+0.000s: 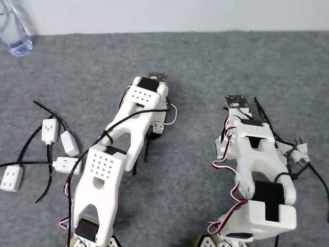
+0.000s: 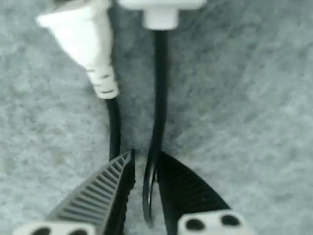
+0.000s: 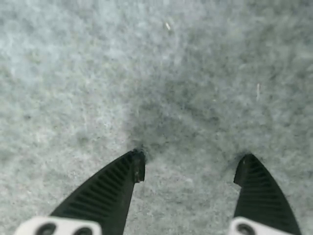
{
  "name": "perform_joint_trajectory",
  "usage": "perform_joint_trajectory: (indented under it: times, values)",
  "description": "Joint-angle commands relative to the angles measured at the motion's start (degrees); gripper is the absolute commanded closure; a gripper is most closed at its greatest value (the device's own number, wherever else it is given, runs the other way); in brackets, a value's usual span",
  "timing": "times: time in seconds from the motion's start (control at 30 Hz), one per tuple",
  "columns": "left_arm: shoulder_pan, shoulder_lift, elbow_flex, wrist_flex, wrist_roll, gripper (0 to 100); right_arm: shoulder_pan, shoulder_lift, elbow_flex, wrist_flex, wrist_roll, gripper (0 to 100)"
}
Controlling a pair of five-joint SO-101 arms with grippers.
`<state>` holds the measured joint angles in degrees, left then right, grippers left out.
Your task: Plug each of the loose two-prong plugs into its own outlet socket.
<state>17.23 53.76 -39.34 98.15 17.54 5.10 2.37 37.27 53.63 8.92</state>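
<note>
L claw (image 2: pixel 145 164): jaws drawn in to a narrow slot w/ a black cord (image 2: pixel 157 98) running btwn them. The cord sits against 1 finger and doubles into a small loop lower in the slot, so I read it as pinched, lightly. It leads up to a white moulded end (image 2: pixel 161 11) cut off at the edge; plug or socket, can't tell. Just beside that lies a white plug (image 2: pixel 87 44) w/ ribbed strain relief, its own cord passing outside the jaws, untouched. The grip is on cord, not body, prob because a thin cord is easiest to nip off flat felt. That suits dragging but gives no control of prong angle, so a regrip on the body looks needed before insertion.

R claw (image 3: pixel 191 160): part open, nothing in it, tips low over bare grey felt (image 3: pixel 161 73). Prob parked, ready.

High view, L arm's side: upper socket (image 1: pixel 49 130), middle socket (image 1: pixel 66 164) and end socket (image 1: pixel 11 178), w/ a 2nd plug (image 1: pixel 69 143) btwn the first 2. Can't tell if it touches either; it doesn't look seated. A 2-prong plug (image 1: pixel 300 149) lies at the R arm's outer side, prongs bare, well apart from all 3 sockets, so it needs carrying across. Task looks early.
</note>
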Motion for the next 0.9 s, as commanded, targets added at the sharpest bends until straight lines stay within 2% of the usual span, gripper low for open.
perform_joint_trajectory:
  times: [0.0, 0.13, 0.33, 0.5, 0.57, 0.7, 0.87]
  values:
    - [-0.09, -0.62, 4.35, 2.46, -8.62, 99, -1.27, -2.07, -0.35, -1.89, 0.09, 70.3]
    - [-0.18, -0.70, 7.60, 2.46, -12.31, 99, -1.27, -2.07, -0.35, -1.98, 0.09, 70.3]
    - [-0.18, -6.59, 17.27, 2.46, -24.18, 99, -1.27, -2.07, -0.35, -1.98, 0.09, 70.3]
    - [-0.18, -21.19, 30.99, 2.20, -37.63, 99, -1.27, -2.07, -0.35, -1.98, 0.09, 70.3]
    - [-0.26, -28.84, 35.03, 1.23, -40.44, 99, -1.27, -2.07, -0.35, -1.98, 0.09, 70.3]
    - [-0.26, -42.73, 41.01, -0.35, -41.05, 99, -1.27, -2.07, -0.35, -1.98, 0.09, 70.3]
    - [-1.58, -55.03, 52.44, -0.26, -52.66, 99, -1.27, -2.07, -0.35, -1.98, 0.09, 70.3]
